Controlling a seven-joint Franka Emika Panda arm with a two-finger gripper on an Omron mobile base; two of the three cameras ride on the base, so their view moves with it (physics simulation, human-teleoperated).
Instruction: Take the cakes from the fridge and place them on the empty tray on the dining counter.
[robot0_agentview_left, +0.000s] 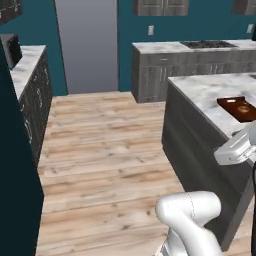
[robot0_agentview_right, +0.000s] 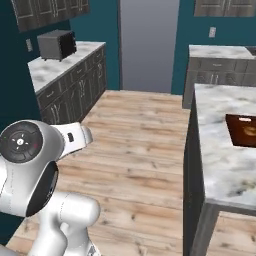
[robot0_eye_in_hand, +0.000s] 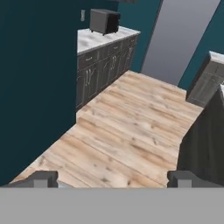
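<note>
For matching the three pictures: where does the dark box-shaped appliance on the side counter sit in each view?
Left base view: the dark appliance is at the upper left edge, partly cut off, on the marble side counter.
Right base view: upper left, about midway along that counter.
Hand view: top centre-left, about midway along the counter.
Shared landmark: the tall grey panel in the teal back wall, right of the appliance in all three.
</note>
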